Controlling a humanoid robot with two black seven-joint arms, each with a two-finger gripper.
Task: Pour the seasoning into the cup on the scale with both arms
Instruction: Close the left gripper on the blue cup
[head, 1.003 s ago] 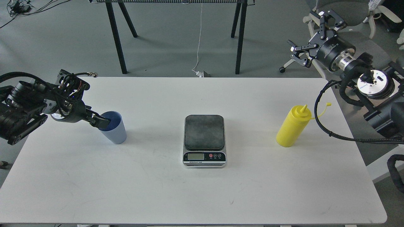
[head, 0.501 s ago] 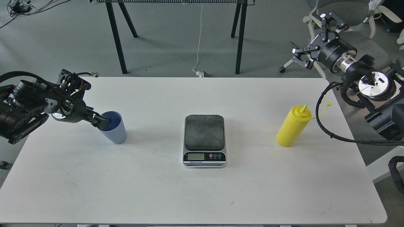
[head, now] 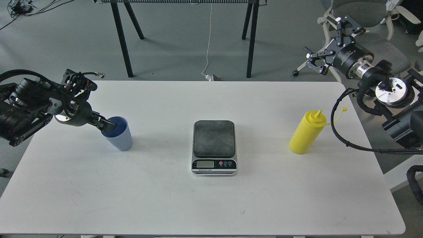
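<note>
The kitchen scale (head: 214, 147) sits mid-worktop (head: 185, 205), platform bare. To its left, the left pincer (head: 107, 126) grips the rim of the blue ribbed cup (head: 118, 136) (one finger inside). The yellow squeeze bottle (head: 306, 137) stands upright at right. Beyond it, the right pincer (head: 325, 43) hovers spread apart.

On the table (head: 198, 205), the scale (head: 214, 147) sits centre; cup (head: 119, 137) at nine o'clock, bottle (head: 305, 135) at three.

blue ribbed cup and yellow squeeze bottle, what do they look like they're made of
Light blue tapered cup: probably thin plastic, matte, with an even colour and no glare. Yellow squeeze bottle with pointed nozzle: probably soft plastic, slight sheen, moulded nozzle and thin tethered cap.
</note>
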